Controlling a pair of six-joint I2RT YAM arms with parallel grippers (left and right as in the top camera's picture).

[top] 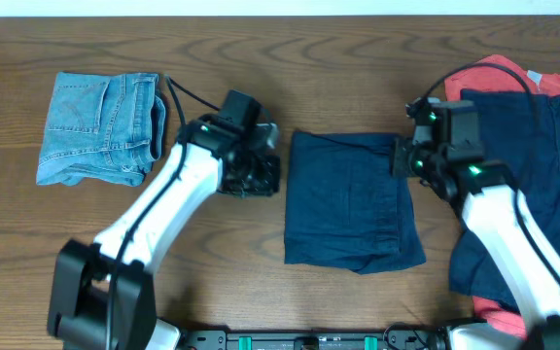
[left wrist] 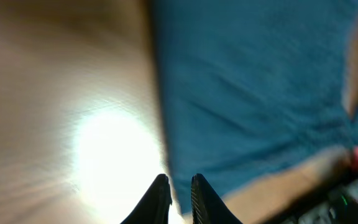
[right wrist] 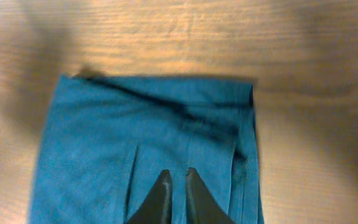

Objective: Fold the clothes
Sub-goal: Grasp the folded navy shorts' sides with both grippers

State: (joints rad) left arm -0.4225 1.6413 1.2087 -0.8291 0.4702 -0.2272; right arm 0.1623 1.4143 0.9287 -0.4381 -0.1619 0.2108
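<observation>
Navy shorts (top: 353, 199) mid-table (top: 261, 58), long axis top-to-bottom of overhead frame | left gripper (left wrist: 179, 190) just off their left edge, right gripper (right wrist: 175, 186) over upper-right edge, nearer | I read left slightly open, right nearly closed, seemingly empty.

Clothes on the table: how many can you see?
4: a denim garment folded at the left, dark blue shorts in the middle, and a navy garment at the right lying on a red garment. More may hide underneath.
</observation>
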